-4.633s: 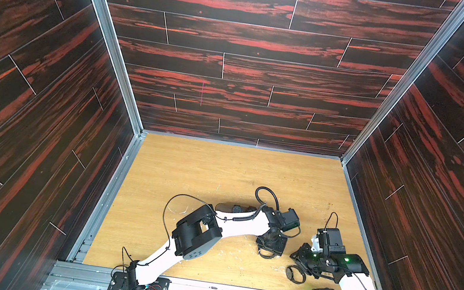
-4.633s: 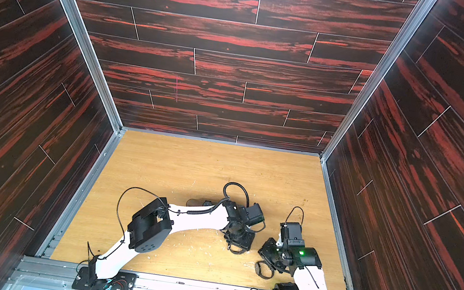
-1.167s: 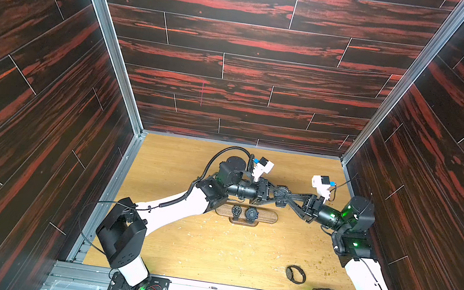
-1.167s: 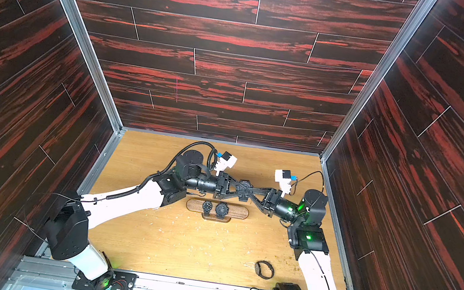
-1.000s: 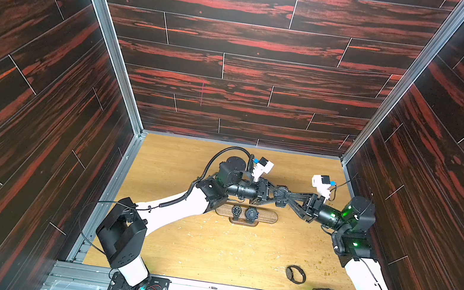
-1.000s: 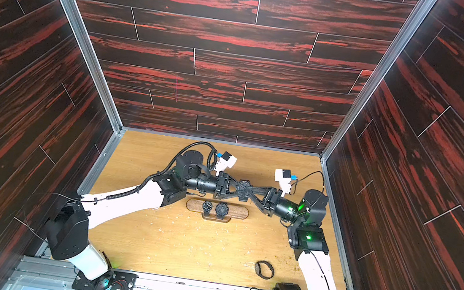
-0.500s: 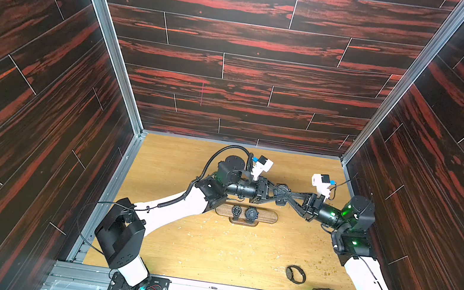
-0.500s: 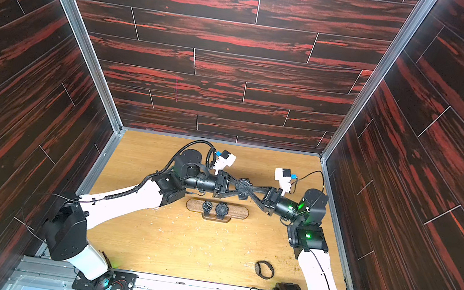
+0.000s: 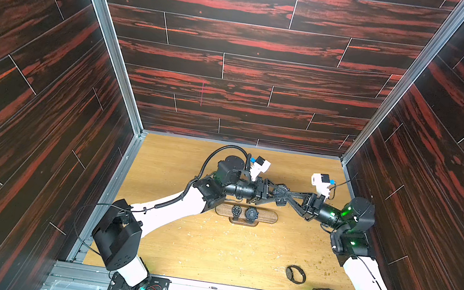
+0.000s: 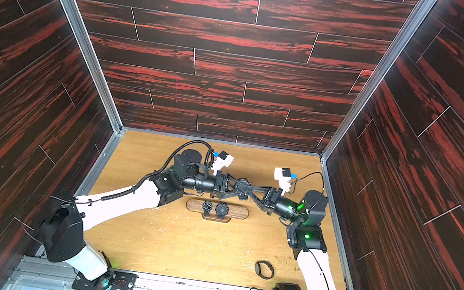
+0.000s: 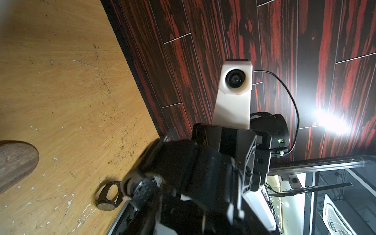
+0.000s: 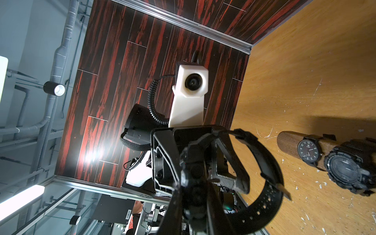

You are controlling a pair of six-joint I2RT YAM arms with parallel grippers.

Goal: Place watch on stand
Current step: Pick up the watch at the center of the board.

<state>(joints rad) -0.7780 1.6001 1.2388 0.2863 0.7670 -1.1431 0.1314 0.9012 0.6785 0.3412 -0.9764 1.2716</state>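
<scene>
Black watch point(image 12: 264, 173) pinched in the right pincer point(image 12: 194, 189) raised near the stand point(image 9: 266, 216), left pincer point(image 10: 241, 189) parted: thin grip, it could slip to the counter point(image 9: 177, 253)!

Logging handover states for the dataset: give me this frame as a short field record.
stand: dark wooden bar on the table
on stand: slim watch and chunky watch, side by side
right hand: shut on held watch
left hand: at the held watch, grip unclear
held watch: black strap, in the air between both hands
loose watch: on table near right arm's base
status: held watch not yet on stand
</scene>
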